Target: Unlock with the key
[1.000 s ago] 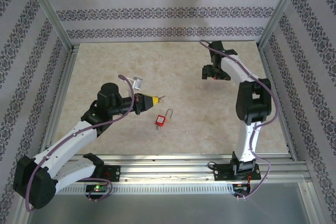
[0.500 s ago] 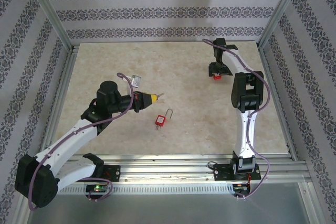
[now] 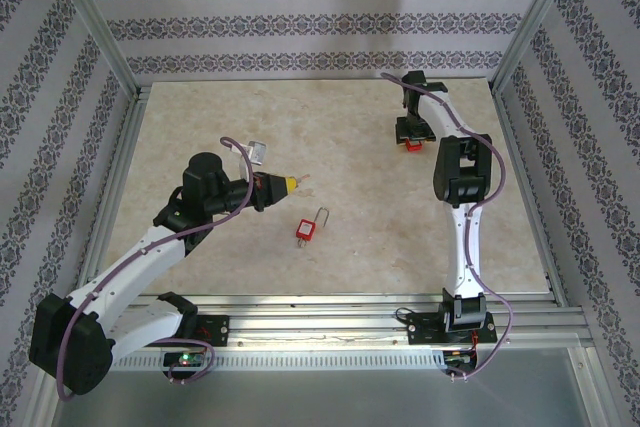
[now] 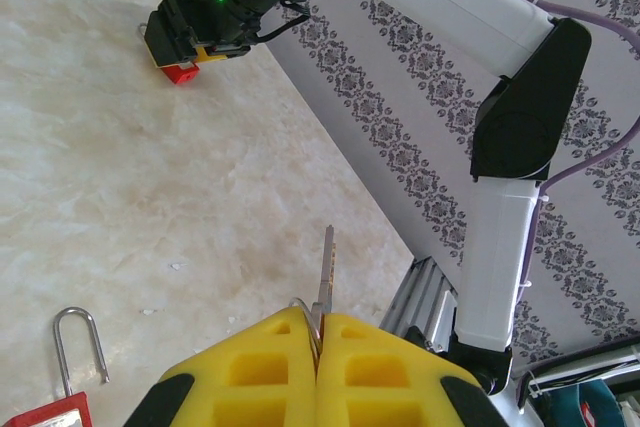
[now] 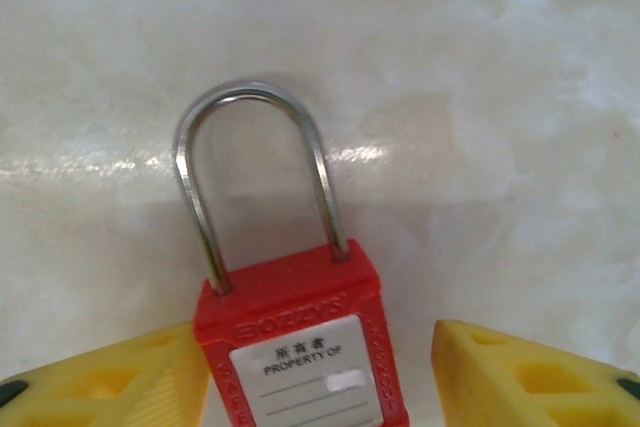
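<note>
A silver key (image 4: 324, 272) sticks out from between the yellow fingers of my left gripper (image 4: 318, 322), which is shut on it above the table's left middle (image 3: 290, 184). At the back right a red padlock (image 5: 300, 347) with a steel shackle lies flat on the table between the fingers of my right gripper (image 5: 315, 347). Its left finger (image 5: 150, 377) touches the lock body and the right finger (image 5: 520, 367) stands apart from it. In the top view that gripper (image 3: 411, 137) stands over this padlock (image 3: 411, 146).
A second red padlock (image 3: 309, 229) lies on the marble tabletop near the middle, just right of and below the left gripper; it shows in the left wrist view too (image 4: 62, 409). Patterned walls and aluminium rails (image 3: 120, 197) enclose the table.
My right gripper has come down over the back-right padlock and its jaws have narrowed round it. The left gripper with the key has shifted slightly back.
</note>
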{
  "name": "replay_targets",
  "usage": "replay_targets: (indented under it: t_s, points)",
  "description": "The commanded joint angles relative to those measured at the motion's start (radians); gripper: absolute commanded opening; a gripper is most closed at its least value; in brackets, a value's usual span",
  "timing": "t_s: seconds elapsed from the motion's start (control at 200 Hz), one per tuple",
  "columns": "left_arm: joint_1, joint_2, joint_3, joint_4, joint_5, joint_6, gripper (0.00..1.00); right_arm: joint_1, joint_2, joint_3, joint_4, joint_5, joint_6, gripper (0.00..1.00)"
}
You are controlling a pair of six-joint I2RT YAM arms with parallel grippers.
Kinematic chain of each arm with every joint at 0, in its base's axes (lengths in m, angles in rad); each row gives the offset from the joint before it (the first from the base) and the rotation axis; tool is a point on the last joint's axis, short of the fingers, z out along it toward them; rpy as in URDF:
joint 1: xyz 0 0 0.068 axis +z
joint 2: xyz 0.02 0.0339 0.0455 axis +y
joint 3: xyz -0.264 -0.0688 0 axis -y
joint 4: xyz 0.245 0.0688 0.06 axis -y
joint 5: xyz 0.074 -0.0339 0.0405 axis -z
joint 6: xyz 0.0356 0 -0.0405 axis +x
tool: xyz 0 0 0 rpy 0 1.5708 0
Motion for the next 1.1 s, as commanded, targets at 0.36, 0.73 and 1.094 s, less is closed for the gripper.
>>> replay_targets:
  t_s: [0.36, 0.73, 1.094]
  points:
    - [0.015, 0.004, 0.046, 0.015, -0.060, 0.016, 0.00, -0.007, -0.088, -0.055, -0.024, -0.095, 0.083, 0.12]
    - [-0.110, 0.019, 0.065, 0.255, -0.534, 0.255, 0.00, 0.209, -0.793, -0.616, 0.679, -0.501, 0.884, 0.03]
    - [-0.165, 0.111, 0.118, 0.290, -0.599, 0.250, 0.00, 0.486, -0.878, -0.667, 0.858, -0.373, 1.080, 0.01]
